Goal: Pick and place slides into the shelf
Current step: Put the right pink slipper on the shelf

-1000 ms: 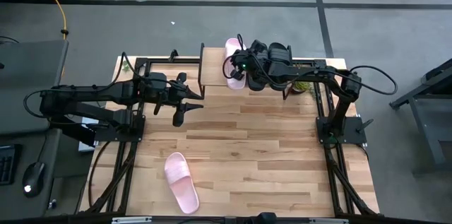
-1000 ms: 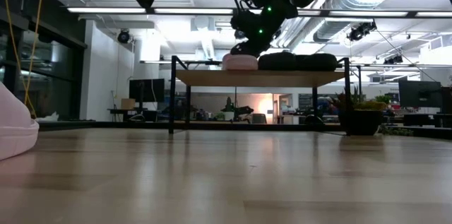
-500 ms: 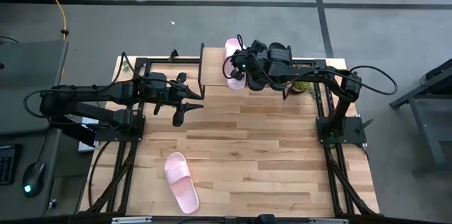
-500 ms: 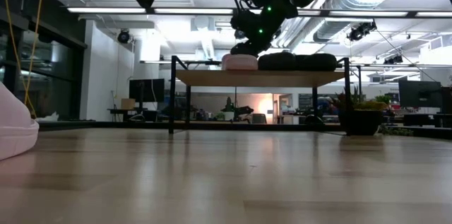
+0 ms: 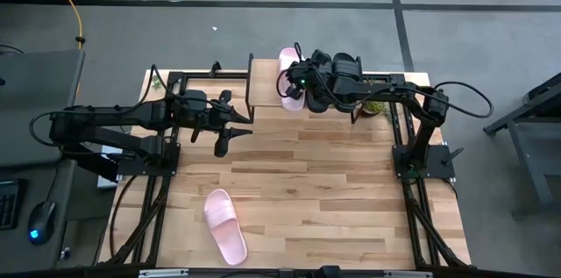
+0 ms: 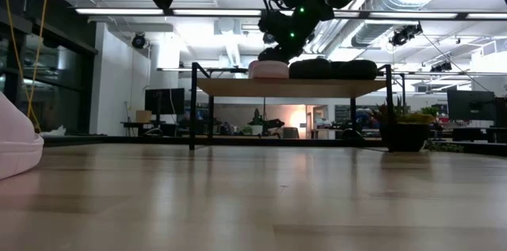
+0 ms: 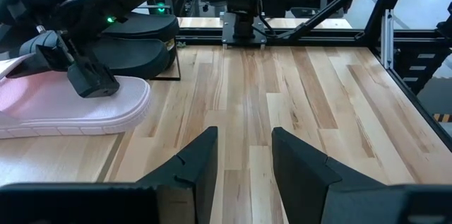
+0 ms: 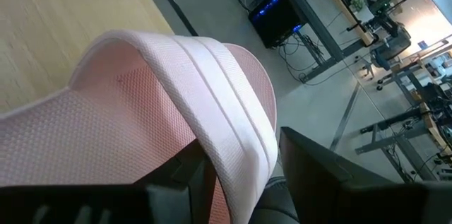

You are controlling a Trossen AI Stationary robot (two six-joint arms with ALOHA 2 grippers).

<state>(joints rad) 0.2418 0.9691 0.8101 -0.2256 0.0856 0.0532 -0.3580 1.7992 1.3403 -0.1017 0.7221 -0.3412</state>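
Your right gripper (image 5: 296,85) is over the shelf (image 5: 263,83) at the table's far edge, its fingers straddling the strap of a pink slide (image 5: 288,78) that rests on the shelf's top board. In the right wrist view the strap (image 8: 226,121) lies between the two dark fingers (image 8: 318,174), which stand part open around it, though the contact itself is hard to make out. Just beside that slide, on the right arm's side, sit the two black slides (image 5: 337,72), also on the shelf.

Count three slides on the shelf: one pink, two black. The second pink slide (image 5: 225,225) lies alone on the table (image 5: 351,190), near the front edge and well apart from both grippers.

Your left gripper (image 5: 230,129) hangs above the table, left of the shelf, fingers apart and holding nothing.
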